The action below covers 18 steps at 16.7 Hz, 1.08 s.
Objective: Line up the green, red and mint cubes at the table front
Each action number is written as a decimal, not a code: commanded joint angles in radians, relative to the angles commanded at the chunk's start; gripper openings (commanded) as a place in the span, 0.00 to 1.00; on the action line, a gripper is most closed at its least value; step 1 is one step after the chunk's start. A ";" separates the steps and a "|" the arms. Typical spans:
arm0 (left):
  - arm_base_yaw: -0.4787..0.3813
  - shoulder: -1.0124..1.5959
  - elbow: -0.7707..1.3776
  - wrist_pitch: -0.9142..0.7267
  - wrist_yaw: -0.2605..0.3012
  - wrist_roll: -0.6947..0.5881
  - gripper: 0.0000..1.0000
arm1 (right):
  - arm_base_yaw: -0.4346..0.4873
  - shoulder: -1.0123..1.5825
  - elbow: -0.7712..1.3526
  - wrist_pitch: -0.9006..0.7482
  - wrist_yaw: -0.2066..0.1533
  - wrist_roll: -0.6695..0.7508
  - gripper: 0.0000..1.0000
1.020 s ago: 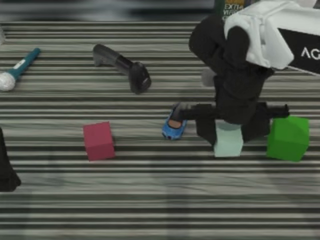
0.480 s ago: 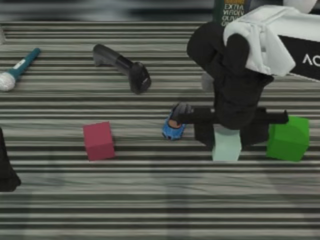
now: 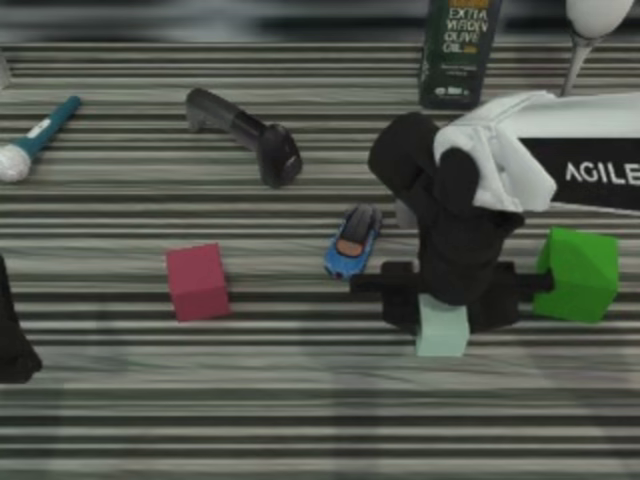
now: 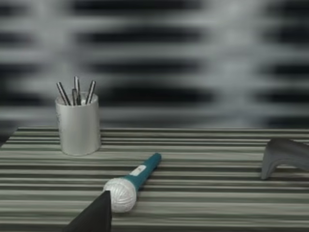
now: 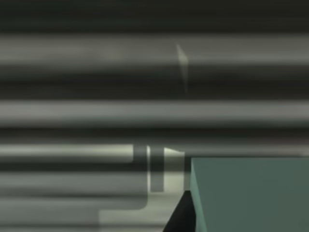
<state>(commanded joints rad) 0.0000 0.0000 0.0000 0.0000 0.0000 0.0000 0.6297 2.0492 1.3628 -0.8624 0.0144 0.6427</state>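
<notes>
Red cube [image 3: 197,281], mint cube [image 3: 442,327], green cube [image 3: 574,273]

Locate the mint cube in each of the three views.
Top view: mint cube right of centre, under the right claw, left of the green cube.
Left wrist view: not in it.
Right wrist view: close up, a flat mint face.
Shared landmark: the striped table.

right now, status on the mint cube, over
Right gripper shut on mint cube, between red cube and green cube. Left arm parked. Toy car nearby.
</notes>
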 joint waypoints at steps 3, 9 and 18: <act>0.000 0.000 0.000 0.000 0.000 0.000 1.00 | 0.000 0.000 0.000 0.000 0.000 0.000 0.00; 0.000 0.000 0.000 0.000 0.000 0.000 1.00 | 0.000 0.000 0.000 0.000 0.000 0.000 0.45; 0.000 0.000 0.000 0.000 0.000 0.000 1.00 | 0.000 0.000 0.000 0.000 0.000 0.000 1.00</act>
<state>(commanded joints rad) 0.0000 0.0000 0.0000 0.0000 0.0000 0.0000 0.6297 2.0492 1.3627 -0.8623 0.0144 0.6427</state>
